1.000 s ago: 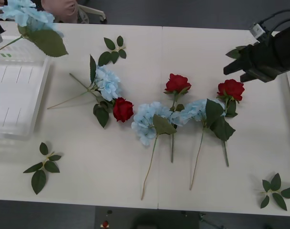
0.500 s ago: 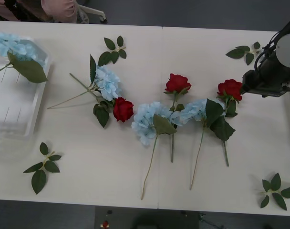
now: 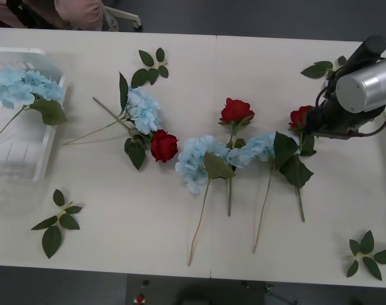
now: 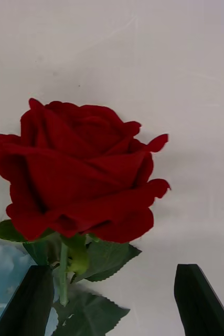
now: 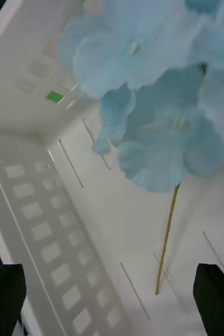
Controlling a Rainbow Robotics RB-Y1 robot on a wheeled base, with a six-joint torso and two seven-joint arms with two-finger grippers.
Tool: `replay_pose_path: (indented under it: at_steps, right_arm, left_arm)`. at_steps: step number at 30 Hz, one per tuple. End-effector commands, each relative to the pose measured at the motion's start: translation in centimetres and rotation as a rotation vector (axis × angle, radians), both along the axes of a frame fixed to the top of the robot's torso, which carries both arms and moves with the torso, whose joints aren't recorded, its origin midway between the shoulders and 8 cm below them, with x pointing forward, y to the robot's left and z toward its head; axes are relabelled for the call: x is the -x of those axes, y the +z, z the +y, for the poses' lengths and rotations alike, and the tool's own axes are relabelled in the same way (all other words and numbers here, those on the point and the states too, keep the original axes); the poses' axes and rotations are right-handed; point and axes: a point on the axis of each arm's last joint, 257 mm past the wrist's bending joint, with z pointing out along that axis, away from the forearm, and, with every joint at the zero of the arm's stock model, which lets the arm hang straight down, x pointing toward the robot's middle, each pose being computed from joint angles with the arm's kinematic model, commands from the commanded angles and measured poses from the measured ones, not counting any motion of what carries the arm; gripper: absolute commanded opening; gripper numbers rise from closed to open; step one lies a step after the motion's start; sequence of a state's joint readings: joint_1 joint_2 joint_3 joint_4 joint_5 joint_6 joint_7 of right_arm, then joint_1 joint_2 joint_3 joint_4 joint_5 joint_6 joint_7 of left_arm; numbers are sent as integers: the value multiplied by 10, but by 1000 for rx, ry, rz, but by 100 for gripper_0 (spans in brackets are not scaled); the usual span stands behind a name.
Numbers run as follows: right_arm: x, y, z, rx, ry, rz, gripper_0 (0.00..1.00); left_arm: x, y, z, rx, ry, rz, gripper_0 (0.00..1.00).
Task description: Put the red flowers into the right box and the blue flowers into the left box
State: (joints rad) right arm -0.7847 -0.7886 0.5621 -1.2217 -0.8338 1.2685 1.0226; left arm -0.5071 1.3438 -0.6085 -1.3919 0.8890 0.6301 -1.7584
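One pale-blue fabric hydrangea (image 3: 25, 86) sits in the white slotted plastic tray (image 3: 28, 166), everything else's still out, right gripper (image 4: 112, 299) spread around the rightmost deep-red artificial rose (image 4: 80, 170), left gripper (image 5: 112, 302) spread too.

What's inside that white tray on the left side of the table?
One blue flower lies in the left box, its head near the far wall, its leaf at the rim and its stem running across the slotted floor. The left tool, open, is above it. Nothing else shows inside.

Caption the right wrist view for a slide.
Open right gripper poised beside a red rose lying on the white table.
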Motion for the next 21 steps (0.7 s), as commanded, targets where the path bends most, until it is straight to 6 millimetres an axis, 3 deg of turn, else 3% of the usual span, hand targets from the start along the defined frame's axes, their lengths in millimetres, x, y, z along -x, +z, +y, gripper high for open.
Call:
replay_pose_path:
  at_steps: [1,2,5,6,7,10,13,16,20,21]
  right_arm:
    - [1,-11,0,62,23,2,67]
    - [4,-16,-1,88,34,8,67]
    - [6,-27,-4,148,52,14,67]
    - [6,-29,-4,153,50,17,67]
    - [7,-36,-2,153,44,26,67]
    - [3,-44,3,144,40,17,67]
    - [-5,-54,5,143,38,-4,64]
    - [-7,-60,3,147,34,-9,45]
    - [-8,-64,-4,175,31,-9,0]
    - [-9,-65,-3,175,31,-8,0]
  left_arm:
    - [-12,47,-76,53,-211,-62,100]
    - [-10,48,-117,119,-281,-62,100]
    - [3,49,-205,265,-407,-39,100]
    - [4,49,-220,283,-427,-38,100]
    - [3,47,-250,319,-467,-33,100]
    - [2,36,-292,382,-497,17,100]
    - [-11,24,-308,411,-484,60,100]
    - [-23,11,-310,352,-503,89,100]
    - [-36,-16,-316,276,-521,147,100]
    - [-40,-20,-315,262,-516,156,100]
